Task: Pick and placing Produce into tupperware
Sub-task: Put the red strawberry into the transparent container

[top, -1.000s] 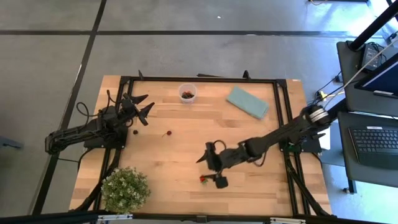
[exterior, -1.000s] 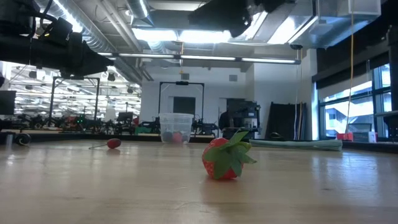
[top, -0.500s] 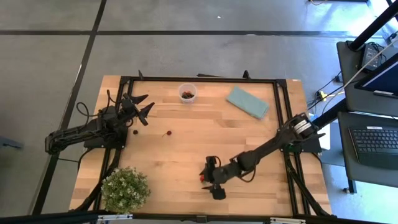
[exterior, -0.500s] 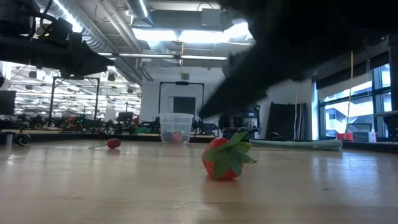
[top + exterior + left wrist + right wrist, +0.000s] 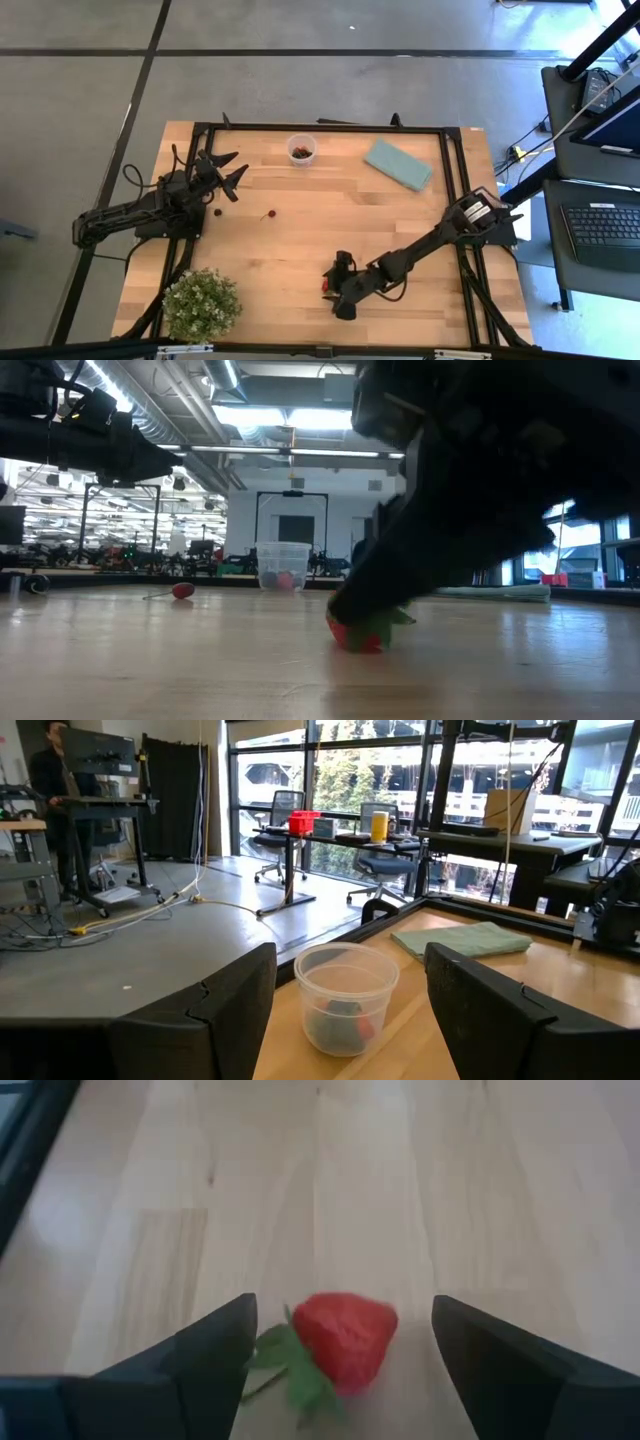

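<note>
One piece in reach: I have the strawberry (image 5: 343,1337) lying on the table (image 5: 300,240), near its front edge.
Right gripper (image 5: 340,1345): spread wide, low over the berry, one finger on each side, nothing held.
Left gripper (image 5: 228,170): parted and empty, waiting near the tupperware (image 5: 301,149).
Tupperware: back edge, well apart from the berry; some produce inside, I think.
Handling: light, soft, bruises easily.
Grip: across the red body, gently, clear of the leaves.
</note>
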You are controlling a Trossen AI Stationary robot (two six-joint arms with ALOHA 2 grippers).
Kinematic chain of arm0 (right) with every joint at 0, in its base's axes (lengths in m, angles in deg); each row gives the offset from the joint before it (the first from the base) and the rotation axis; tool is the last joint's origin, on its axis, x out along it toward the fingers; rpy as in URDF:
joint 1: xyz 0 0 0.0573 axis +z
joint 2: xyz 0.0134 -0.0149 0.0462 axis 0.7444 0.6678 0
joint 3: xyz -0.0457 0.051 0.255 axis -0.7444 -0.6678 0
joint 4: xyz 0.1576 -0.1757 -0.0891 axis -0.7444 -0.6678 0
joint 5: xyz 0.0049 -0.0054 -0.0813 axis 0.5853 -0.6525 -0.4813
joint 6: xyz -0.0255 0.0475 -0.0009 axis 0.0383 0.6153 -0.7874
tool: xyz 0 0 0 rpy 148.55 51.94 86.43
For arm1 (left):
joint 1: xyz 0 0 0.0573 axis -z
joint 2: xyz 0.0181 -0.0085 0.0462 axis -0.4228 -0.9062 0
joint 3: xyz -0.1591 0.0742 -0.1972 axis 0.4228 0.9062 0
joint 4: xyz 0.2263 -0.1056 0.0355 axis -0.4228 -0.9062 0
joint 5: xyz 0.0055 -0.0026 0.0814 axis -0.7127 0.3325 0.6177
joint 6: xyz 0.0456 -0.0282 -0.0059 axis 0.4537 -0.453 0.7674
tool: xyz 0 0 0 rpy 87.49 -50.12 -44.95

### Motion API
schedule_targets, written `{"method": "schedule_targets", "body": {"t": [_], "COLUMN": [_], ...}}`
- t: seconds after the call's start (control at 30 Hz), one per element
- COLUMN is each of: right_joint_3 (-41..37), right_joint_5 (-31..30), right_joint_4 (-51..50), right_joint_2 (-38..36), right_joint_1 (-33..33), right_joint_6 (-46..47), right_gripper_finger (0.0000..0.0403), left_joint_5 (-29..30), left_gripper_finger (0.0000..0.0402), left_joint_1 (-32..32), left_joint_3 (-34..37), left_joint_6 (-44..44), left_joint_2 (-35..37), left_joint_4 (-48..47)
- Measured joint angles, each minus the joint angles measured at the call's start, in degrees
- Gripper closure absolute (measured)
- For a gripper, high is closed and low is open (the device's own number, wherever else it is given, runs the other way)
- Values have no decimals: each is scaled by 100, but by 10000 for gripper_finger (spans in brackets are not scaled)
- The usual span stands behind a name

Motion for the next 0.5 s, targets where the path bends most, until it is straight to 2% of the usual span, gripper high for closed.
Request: {"method": "schedule_targets", "body": {"t": [0.27, 0.5], "right_joint_3": [7, 7], "right_joint_5": [-15, -15], "right_joint_4": [11, -14], "right_joint_2": [132, 132], "right_joint_1": [1, -8], "right_joint_6": [169, 163], "right_gripper_finger": [106, 138], "left_joint_5": [0, 0], "left_gripper_finger": [154, 154], "left_joint_1": [0, -2], "left_joint_3": [-1, 2], "left_joint_6": [2, 2], "left_joint_2": [2, 2], "left_joint_4": [0, 0]}}
